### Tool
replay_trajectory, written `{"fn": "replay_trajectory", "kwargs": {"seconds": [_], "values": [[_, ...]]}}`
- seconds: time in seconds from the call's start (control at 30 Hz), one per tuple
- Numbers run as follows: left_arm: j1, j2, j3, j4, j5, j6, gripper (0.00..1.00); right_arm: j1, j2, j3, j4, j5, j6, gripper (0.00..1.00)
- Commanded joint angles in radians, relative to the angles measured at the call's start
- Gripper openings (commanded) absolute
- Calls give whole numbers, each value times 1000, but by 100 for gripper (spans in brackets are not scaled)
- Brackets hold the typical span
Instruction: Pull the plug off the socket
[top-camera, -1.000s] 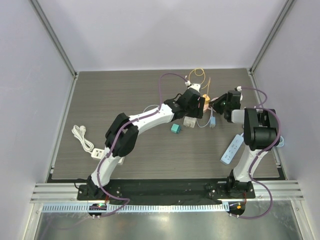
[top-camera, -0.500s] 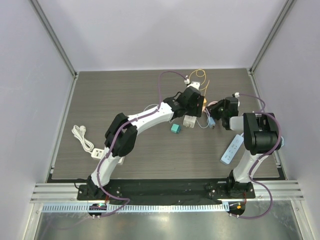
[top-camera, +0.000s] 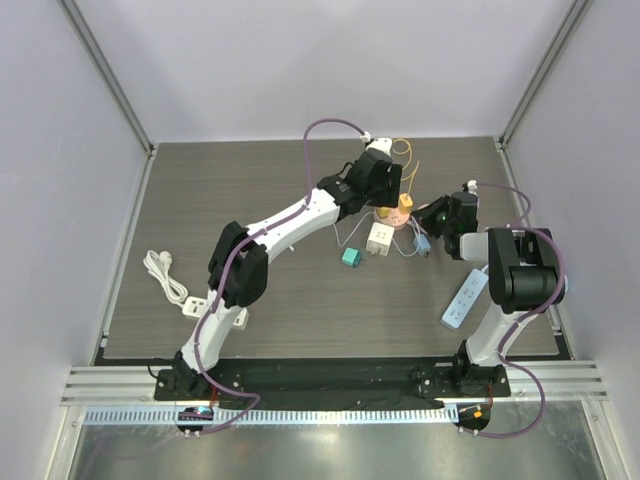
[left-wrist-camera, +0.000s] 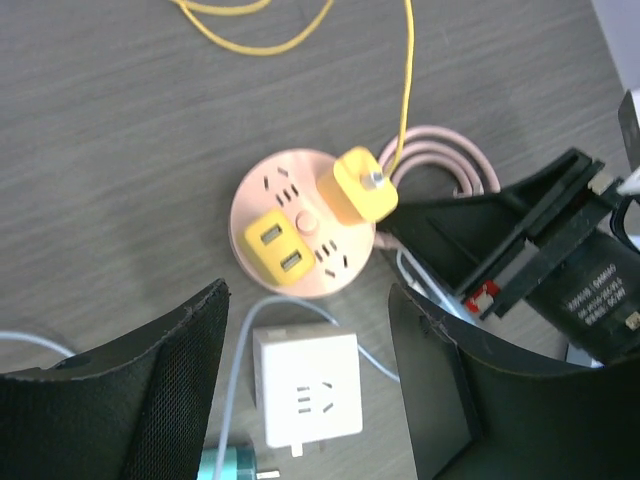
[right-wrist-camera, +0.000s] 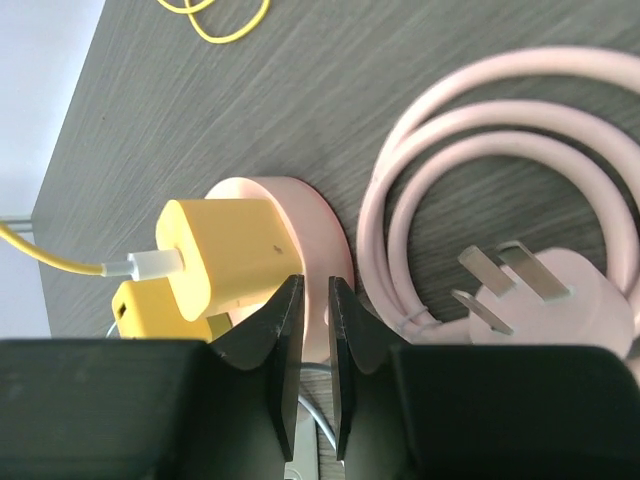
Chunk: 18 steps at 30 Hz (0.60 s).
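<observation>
A round pink socket (left-wrist-camera: 303, 222) lies on the dark table, with a yellow plug (left-wrist-camera: 362, 186) on a yellow cable seated at its edge and a yellow USB adapter (left-wrist-camera: 275, 243) beside it. My left gripper (left-wrist-camera: 310, 385) is open and empty, held above the table near the socket; in the top view it (top-camera: 384, 196) hangs just beyond the socket (top-camera: 393, 219). My right gripper (right-wrist-camera: 315, 285) is shut with only a narrow slit, tips against the socket's side (right-wrist-camera: 318, 225), next to the yellow plug (right-wrist-camera: 225, 255). In the top view it (top-camera: 424, 219) is right of the socket.
A white cube adapter (left-wrist-camera: 307, 388) and a teal plug (top-camera: 351, 257) lie just near of the socket. A coiled pink cord (right-wrist-camera: 480, 170) with its pink plug (right-wrist-camera: 560, 300) lies to the right. A white strip (top-camera: 463, 298) sits near the right arm, another (top-camera: 195, 303) at the left.
My left gripper has lifted and drawn back toward the far side, uncovering the socket and the white cube. My right gripper has shifted slightly left toward the socket.
</observation>
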Motion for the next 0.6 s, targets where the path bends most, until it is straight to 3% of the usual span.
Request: {"fn": "replay_trajectory", "kwargs": {"seconds": [0.0,0.57], "values": [[8,45,81,3,-8,39,66,6,-48,49,9,-14,-75,22],[9,144,138,-1,-25,-7,66,6,-104,62,32,-83,-201,24]]}}
